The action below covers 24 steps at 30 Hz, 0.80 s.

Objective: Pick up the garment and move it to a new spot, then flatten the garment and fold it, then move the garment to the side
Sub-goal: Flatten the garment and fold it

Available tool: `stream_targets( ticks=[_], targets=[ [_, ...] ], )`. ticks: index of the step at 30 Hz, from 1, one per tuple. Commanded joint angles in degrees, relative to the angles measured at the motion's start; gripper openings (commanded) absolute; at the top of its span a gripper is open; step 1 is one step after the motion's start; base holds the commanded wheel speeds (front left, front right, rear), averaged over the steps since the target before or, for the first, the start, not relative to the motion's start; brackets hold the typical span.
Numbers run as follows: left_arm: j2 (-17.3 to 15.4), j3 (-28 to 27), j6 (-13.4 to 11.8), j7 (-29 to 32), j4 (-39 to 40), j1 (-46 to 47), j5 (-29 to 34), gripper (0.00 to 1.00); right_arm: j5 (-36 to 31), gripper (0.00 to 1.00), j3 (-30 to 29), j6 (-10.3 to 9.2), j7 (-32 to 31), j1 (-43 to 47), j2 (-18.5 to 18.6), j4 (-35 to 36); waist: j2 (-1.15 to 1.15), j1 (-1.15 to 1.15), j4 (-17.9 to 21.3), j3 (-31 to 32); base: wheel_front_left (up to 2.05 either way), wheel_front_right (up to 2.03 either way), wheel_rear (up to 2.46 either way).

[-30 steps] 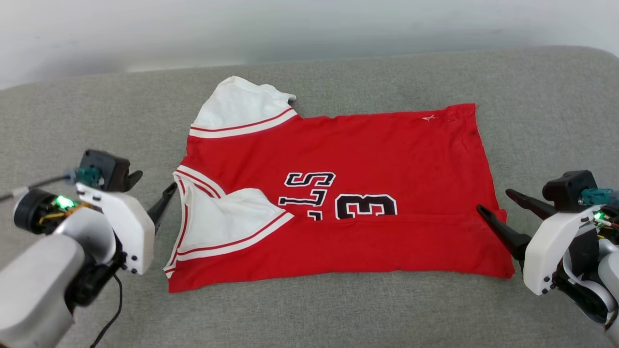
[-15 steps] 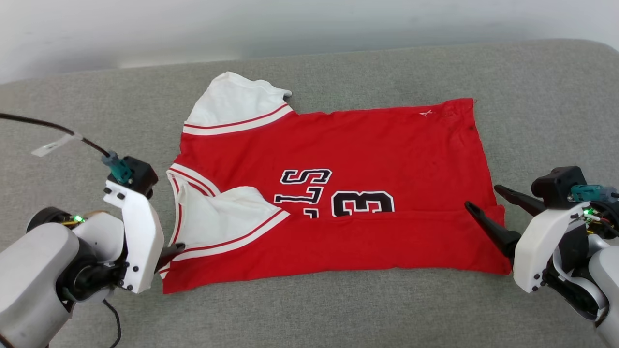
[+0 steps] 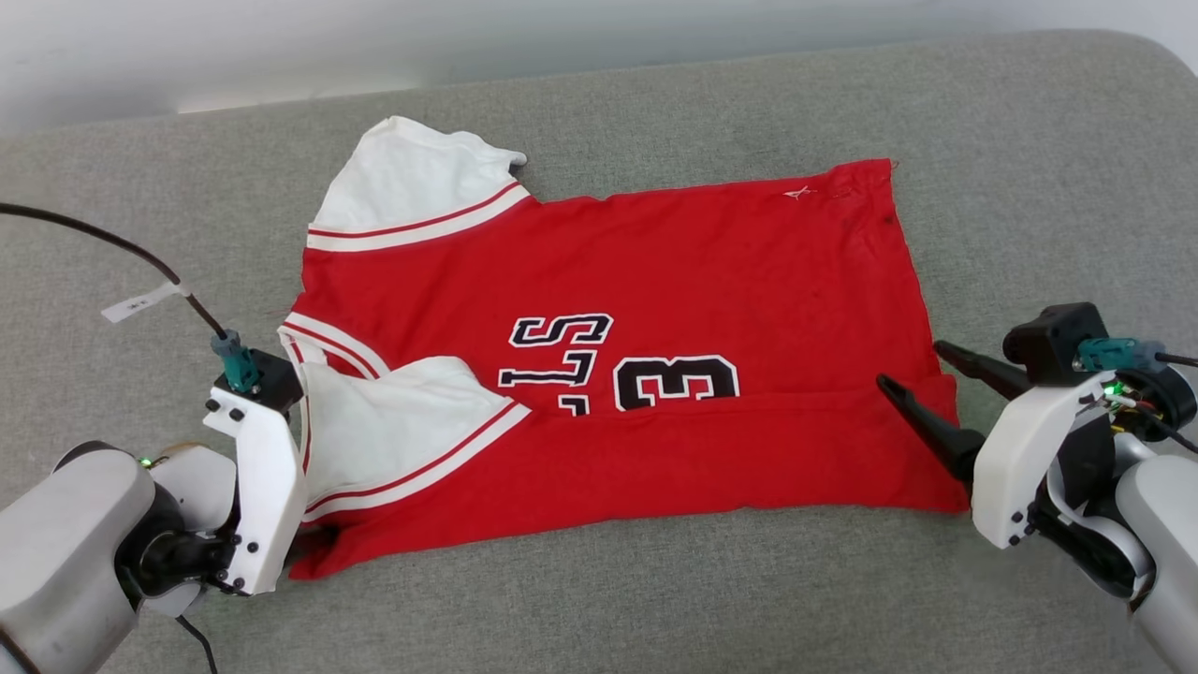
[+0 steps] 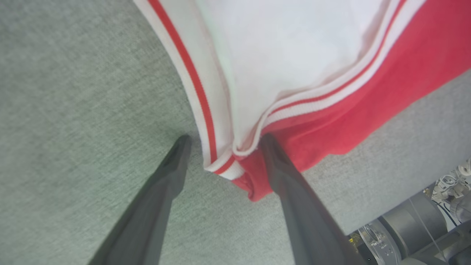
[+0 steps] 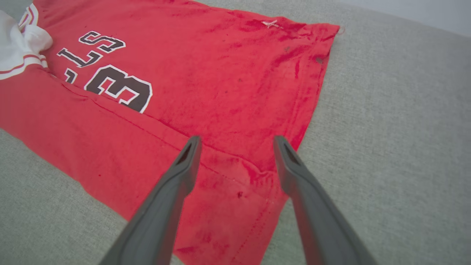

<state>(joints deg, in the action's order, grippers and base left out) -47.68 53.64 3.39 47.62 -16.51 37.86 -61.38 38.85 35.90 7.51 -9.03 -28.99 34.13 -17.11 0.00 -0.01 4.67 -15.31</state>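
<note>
Left wrist view: garment (image 4: 294, 55) inside left gripper (image 4: 225, 138)

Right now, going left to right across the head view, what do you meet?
The left gripper → the folded-in white sleeve → the black number 3 → the right gripper.

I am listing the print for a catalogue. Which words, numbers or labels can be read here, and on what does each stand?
"LS": black, white-outlined letters on the front of the red garment, turned sideways; the rest of the word is hidden under a fold.
"3": big black number beside them on the same garment.
White tag on the cable by the left arm: too small to read.
</note>
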Motion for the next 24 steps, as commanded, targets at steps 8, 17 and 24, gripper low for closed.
stream_targets(
  ticks=[8,17,24],
  targets=[
    [0.95,0.46,1.9,-3.7,-0.48,-1.12,0.16,0.0,-0.56,1.0,2.96,-0.04,-3.5,-6.53,4.67,2.36,0.0,0.01,-0.61,2.28,0.0,0.0,0.0],
    [-1.3,-0.97,1.76,-5.69,6.4,0.57,1.01,0.0,8.18,1.0,13.57,-0.04,-24.28,-14.81,14.89,8.36,0.0,0.01,-2.12,3.06,0.0,0.0,0.0],
    [-0.78,-0.62,0.74,-6.11,9.96,1.17,2.24,0.0,15.79,1.0,18.68,-0.03,-36.28,-15.59,16.54,6.25,0.0,0.01,-3.41,1.4,0.0,0.0,0.0]
  ],
)
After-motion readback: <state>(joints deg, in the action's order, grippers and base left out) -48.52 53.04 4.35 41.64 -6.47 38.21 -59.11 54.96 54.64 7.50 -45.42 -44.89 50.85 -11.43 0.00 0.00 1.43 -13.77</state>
